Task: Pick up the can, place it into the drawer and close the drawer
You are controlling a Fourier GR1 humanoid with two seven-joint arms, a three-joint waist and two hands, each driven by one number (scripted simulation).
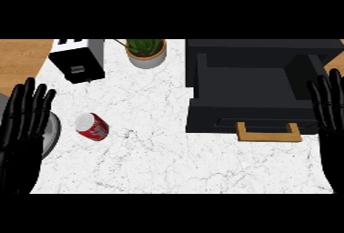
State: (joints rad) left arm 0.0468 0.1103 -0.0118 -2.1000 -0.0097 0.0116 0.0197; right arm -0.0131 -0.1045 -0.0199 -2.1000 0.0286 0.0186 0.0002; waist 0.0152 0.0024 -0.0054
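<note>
A red can with a pale top stands upright on the white marble counter, left of the middle. A dark drawer stands pulled open at the right, its inside dark, with a wooden handle on its front. My left hand rests open at the left edge, fingers up, a short way left of the can and apart from it. At the right edge my right hand rests open, fingers up, beside the drawer's right side.
A black and silver toaster stands at the back left. A potted plant in a white pot is at the back middle. A grey round rim shows beside my left hand. Wooden floor lies beyond the counter's left edge.
</note>
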